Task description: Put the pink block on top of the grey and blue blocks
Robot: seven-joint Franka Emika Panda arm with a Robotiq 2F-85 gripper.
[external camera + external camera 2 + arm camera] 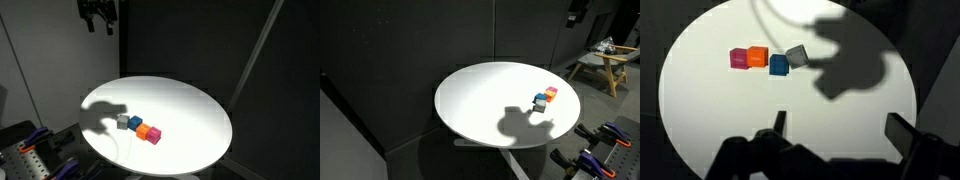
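Observation:
Four small cubes lie in a row on the round white table (pixel 190 105). The pink block (pixel 738 59) is at one end, then an orange cube (pixel 758 56), then the blue block (pixel 778 65), then the grey block (pixel 797 55), slightly turned. In an exterior view they show as grey (pixel 123 121), blue (pixel 135 124), orange (pixel 144 130) and pink (pixel 154 136). In an exterior view (pixel 544 98) they cluster near the table's edge. My gripper (pixel 836 125) is open and empty, high above the table (pixel 98 18), far from the blocks.
The table (pixel 480 100) stands before black wall panels. The arm's shadow (pixel 105 112) falls beside the cubes. Clamps and tools (pixel 30 155) lie below the table's edge. A wooden armchair (pixel 605 62) stands at the far side.

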